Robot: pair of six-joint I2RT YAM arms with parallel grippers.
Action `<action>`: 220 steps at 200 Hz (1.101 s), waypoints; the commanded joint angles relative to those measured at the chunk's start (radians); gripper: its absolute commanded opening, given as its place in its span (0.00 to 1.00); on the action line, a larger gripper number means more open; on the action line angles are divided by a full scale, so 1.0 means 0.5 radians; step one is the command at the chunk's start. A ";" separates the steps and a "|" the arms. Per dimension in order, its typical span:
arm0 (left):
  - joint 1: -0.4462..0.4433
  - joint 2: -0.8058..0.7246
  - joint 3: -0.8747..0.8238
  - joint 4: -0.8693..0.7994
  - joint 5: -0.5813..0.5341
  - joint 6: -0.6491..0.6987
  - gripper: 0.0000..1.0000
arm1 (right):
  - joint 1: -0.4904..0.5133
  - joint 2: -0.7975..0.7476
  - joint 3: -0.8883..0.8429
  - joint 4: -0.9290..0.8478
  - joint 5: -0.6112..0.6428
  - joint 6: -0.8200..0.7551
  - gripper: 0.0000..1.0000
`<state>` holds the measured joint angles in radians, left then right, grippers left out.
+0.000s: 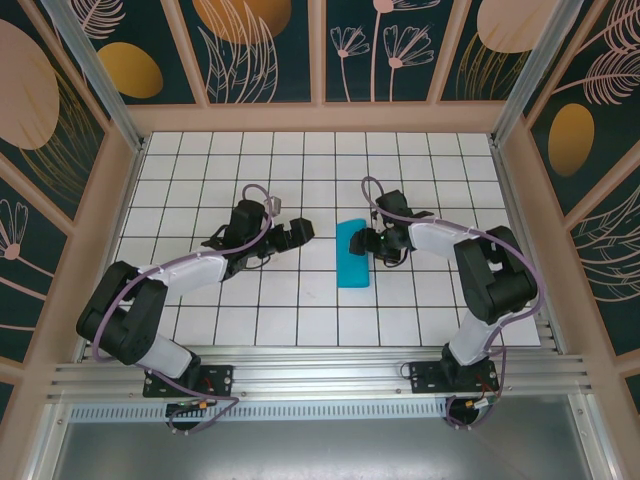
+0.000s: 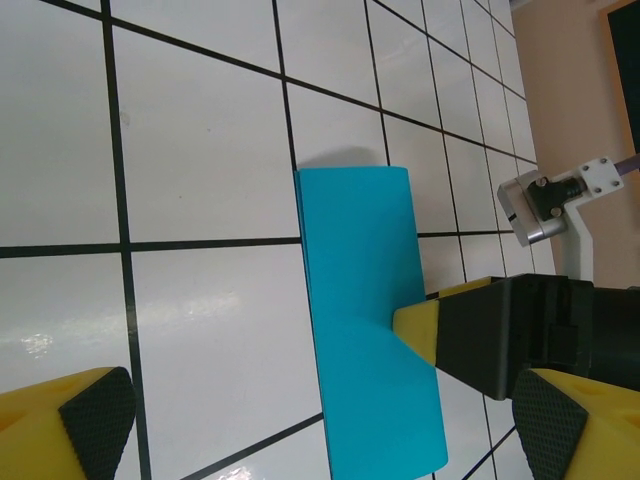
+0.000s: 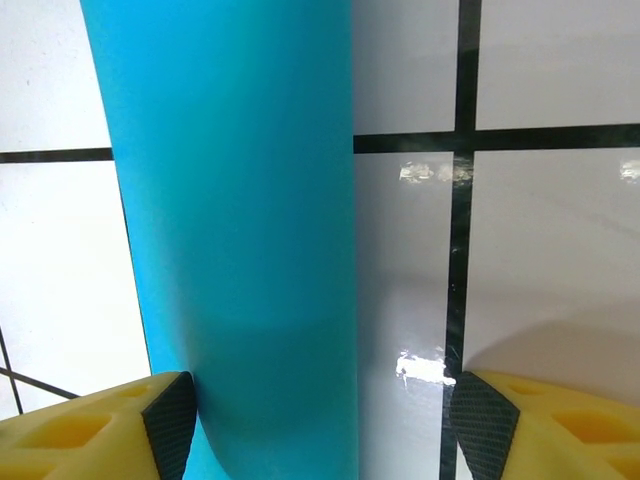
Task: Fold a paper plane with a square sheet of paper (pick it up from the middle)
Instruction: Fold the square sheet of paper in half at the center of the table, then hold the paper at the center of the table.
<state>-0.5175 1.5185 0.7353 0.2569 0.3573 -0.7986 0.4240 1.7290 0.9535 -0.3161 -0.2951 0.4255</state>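
Note:
The square sheet of paper [image 1: 352,255] lies folded into a long teal-blue rectangle on the white grid table, near the middle. My right gripper [image 1: 372,243] is low at its right edge, open. In the right wrist view one pad [image 3: 170,420] rests on the paper [image 3: 230,200] and the other pad [image 3: 485,425] is over bare tile, so the right gripper [image 3: 328,425] straddles the sheet's long edge. My left gripper [image 1: 295,233] stands open a tile to the left of the sheet. The left wrist view shows the sheet [image 2: 360,260] with the right arm's yellow fingertip [image 2: 420,325] pressing on it.
The white gridded table [image 1: 200,180] is ringed by a wooden frame with patterned panels [image 1: 320,50]. Both arm bases sit on the metal rail [image 1: 320,375] at the near edge. Open tiles lie behind and in front of the sheet.

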 commanded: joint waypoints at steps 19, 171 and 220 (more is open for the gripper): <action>-0.014 0.041 0.065 -0.005 -0.014 -0.025 0.98 | -0.022 0.163 -0.025 -0.092 0.153 -0.062 0.72; -0.045 0.160 0.157 -0.015 -0.003 -0.012 0.99 | -0.010 0.358 0.049 -0.249 0.358 -0.061 0.72; -0.045 0.172 0.150 -0.005 0.019 0.004 0.98 | 0.026 0.422 0.072 -0.265 0.397 -0.087 0.72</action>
<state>-0.5335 1.5871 0.7822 0.2569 0.3584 -0.7986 0.4381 1.8030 1.0431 -0.4282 -0.2466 0.4129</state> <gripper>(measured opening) 0.984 0.719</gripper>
